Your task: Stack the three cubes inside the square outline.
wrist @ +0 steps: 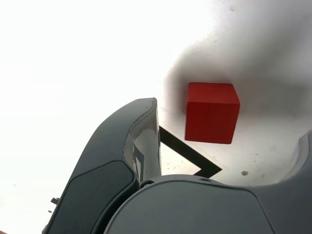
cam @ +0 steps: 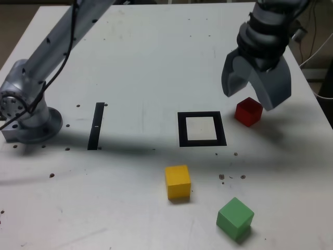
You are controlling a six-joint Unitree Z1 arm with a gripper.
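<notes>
Red cube [cam: 248,111] sits skewed to the square outline [cam: 202,129] (corner-on).

The arm [cam: 62,39] is a slim silver-grey metal limb with small dark screw heads dotted along it and a thin black cable running down its side. Its base [cam: 23,112] is a rounded silver housing with a ring of screw holes on its round face. Just above the claw [cam: 255,88] sits a dark, ribbed wrist section [cam: 265,31]. The claw is matte blue-grey plastic with two broad, curved, smooth fingers [cam: 233,75]; the finger in the wrist view has a paler inner face [wrist: 146,141]
</notes>
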